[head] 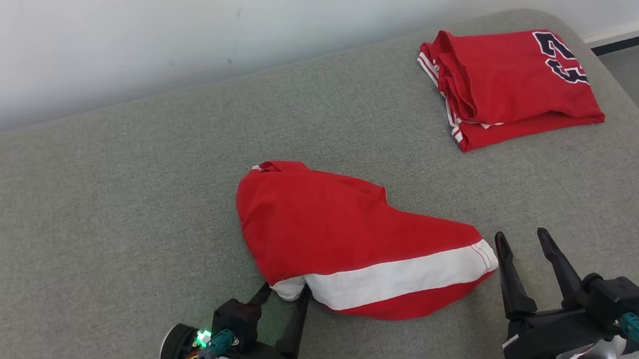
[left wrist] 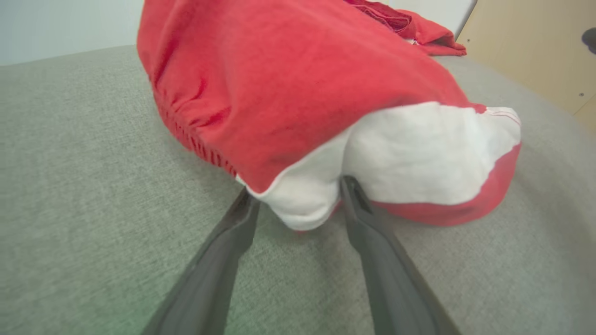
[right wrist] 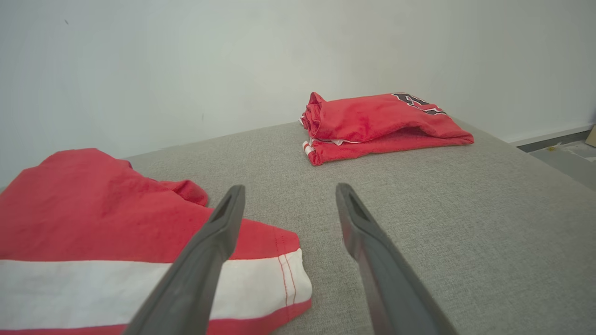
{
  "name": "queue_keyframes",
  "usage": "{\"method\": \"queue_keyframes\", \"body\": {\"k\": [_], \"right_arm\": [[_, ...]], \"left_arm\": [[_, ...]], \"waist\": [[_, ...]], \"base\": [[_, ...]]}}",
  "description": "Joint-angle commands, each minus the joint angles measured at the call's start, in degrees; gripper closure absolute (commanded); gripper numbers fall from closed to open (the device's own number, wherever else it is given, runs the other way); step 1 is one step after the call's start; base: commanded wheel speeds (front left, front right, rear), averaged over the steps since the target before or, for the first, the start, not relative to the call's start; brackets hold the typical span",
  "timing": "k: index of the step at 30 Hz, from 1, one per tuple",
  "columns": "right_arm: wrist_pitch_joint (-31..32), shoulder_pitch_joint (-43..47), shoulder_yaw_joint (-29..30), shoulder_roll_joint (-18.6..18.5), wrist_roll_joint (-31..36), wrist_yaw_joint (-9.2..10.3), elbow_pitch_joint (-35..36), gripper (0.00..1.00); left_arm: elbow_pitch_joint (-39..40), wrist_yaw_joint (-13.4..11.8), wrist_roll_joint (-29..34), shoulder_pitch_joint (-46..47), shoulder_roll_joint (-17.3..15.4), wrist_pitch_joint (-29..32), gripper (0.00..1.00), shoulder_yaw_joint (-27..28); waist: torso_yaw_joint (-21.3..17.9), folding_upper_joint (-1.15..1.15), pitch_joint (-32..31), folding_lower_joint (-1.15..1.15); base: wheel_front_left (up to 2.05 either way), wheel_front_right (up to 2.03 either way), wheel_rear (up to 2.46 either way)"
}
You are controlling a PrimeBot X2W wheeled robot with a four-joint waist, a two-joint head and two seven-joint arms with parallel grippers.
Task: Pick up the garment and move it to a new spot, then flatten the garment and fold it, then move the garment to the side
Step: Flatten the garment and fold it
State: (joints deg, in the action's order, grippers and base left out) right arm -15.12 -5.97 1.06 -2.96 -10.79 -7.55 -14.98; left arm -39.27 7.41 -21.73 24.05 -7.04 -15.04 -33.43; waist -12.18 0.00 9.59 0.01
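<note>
Left gripper (head: 283, 291) at the near edge of the grey fabric bed (head: 97, 222) has its jaws spread wide. They straddle the white-banded corner of the crumpled red cloth garment (head: 330, 230) without clamping it. Right gripper (head: 522, 238) has its jaws equally wide and empty, just beside the garment's right tip. The garment lies mid-bed toward the near edge. A folded red numbered jersey (head: 514, 87) sits at the far right corner.

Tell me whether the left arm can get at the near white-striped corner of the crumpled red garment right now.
Probably yes: the left tool stands open, its fingers either side of the garment's white corner, with nothing else in the way.
</note>
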Motion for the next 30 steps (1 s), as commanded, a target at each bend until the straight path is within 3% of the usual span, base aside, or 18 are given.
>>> {"method": "queue_keyframes", "body": {"k": [1, 2, 20, 30], "right_arm": [[-0.04, 0.28, 0.29, 0.15, 0.37, 0.16, 0.44, 0.00], [-0.05, 0.57, 0.51, 0.15, 0.41, 0.16, 0.57, 0.00], [-0.06, 3.15, 1.07, 0.14, 1.09, 0.16, 0.69, 0.00], [-0.06, 3.51, 0.98, 0.13, 0.66, 0.16, -0.61, 0.00]], "left_arm": [[0.51, 0.09, -0.71, 0.58, 0.31, -0.10, 0.81, 0.27], [0.96, 0.09, -0.70, 0.56, 0.32, -0.10, 1.00, 0.55], [19.00, -1.46, 5.49, -12.46, -5.51, -0.10, 1.00, 10.79], [19.67, -1.78, 5.07, -22.41, -3.40, -0.03, 1.00, 6.97]], "waist": [[0.19, 0.00, -0.37, -0.01], [0.40, 0.00, -0.63, -0.01], [8.42, 0.00, -3.87, -0.01], [9.86, 0.00, -3.84, -0.01]], "base": [[0.00, 0.00, 0.00], [0.00, 0.00, 0.00], [0.00, 0.00, 0.00], [0.00, 0.00, 0.00]]}}
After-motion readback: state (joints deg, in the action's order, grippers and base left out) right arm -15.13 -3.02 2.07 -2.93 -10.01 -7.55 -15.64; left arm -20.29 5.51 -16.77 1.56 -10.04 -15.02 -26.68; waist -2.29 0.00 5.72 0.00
